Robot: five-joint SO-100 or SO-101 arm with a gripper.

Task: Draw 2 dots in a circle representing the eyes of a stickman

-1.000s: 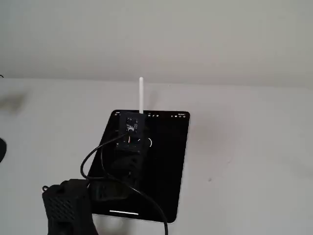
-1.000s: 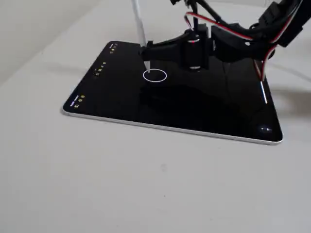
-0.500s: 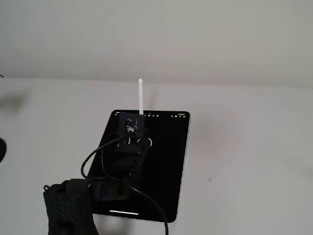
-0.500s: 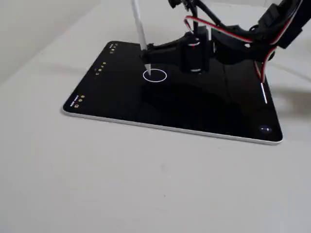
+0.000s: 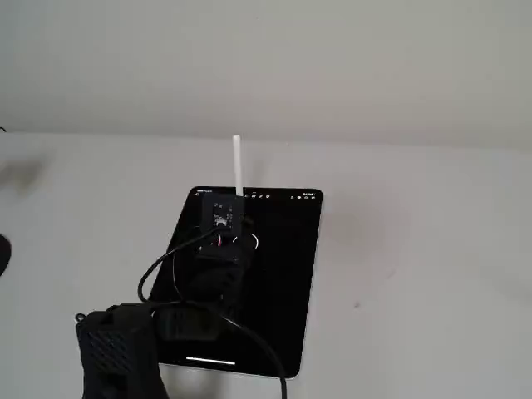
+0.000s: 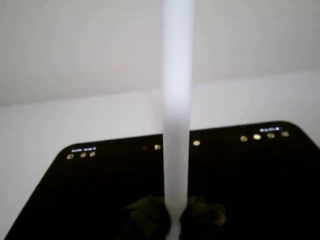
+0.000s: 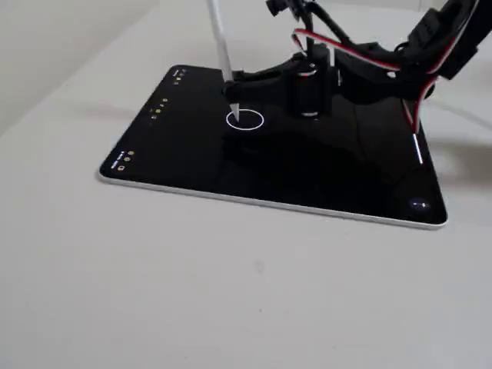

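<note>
The circle [image 7: 245, 119] lay on the black tablet [image 7: 192, 165], which sat near the middle of the white worktop [image 7: 231, 292]. The white pen's [image 7: 222, 54] tip stood inside the circle. The fingers [image 7: 240, 83] were closed on the pen. No dots could be made out.

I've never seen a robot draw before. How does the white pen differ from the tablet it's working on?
The pen is white, thin and round; the tablet is black, broad and flat. The pen stands nearly upright, clamped in the gripper, while the tablet lies flat on the table. The pen is plain; the tablet shows a white circle and small icons along its edge. They meet where the pen's tip comes down inside the circle.
</note>
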